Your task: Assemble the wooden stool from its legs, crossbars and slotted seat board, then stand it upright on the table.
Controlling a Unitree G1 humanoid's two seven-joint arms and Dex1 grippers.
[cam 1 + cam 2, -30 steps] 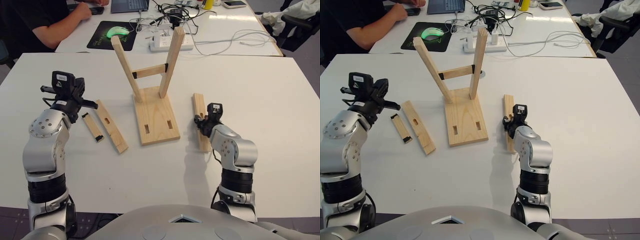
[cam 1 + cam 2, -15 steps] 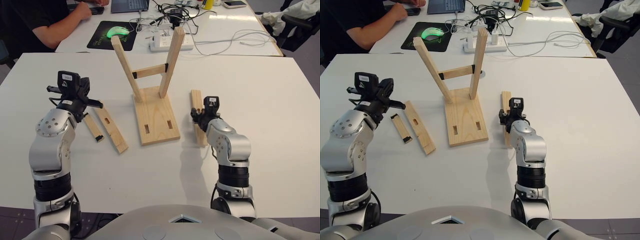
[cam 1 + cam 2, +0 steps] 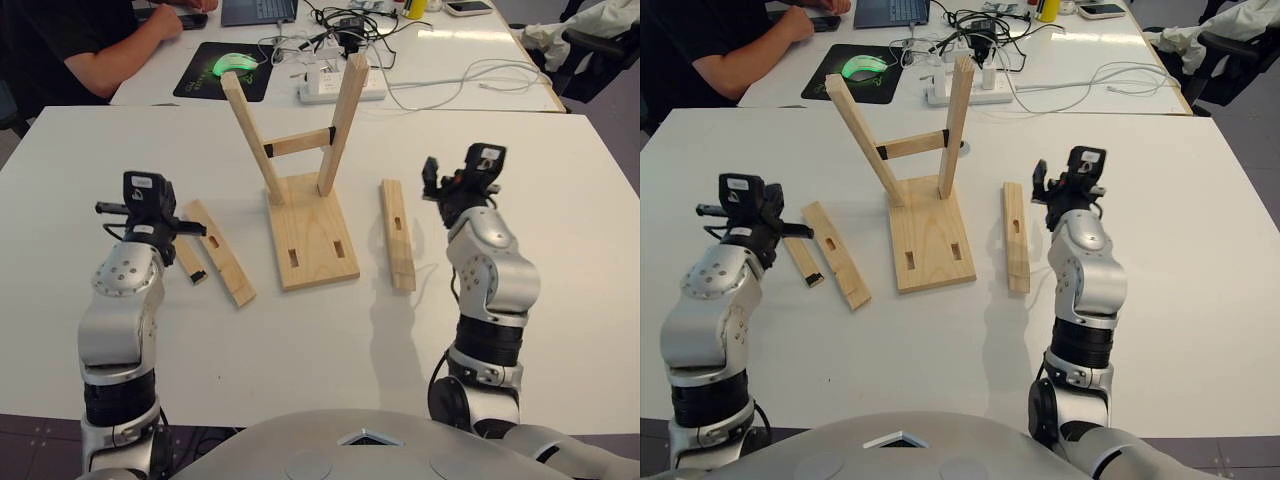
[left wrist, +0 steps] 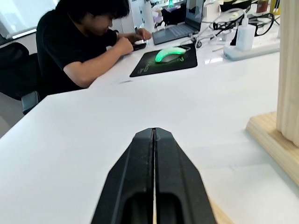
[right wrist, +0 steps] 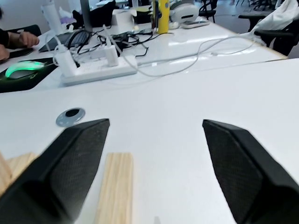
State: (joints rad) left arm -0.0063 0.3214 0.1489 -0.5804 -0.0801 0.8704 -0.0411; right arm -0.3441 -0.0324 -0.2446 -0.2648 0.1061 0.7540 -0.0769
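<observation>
White table [image 3: 560,250] carries the slotted seat board [image 3: 312,232] with two upright legs [image 3: 340,125]; left gripper [image 4: 154,135] fingers pressed together near the left loose leg [image 3: 224,252], right gripper [image 5: 155,125] spread wide, empty, near the right loose leg [image 3: 398,234].

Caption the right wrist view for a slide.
Right end effector open above the white table, a loose wooden leg lying close by.
</observation>
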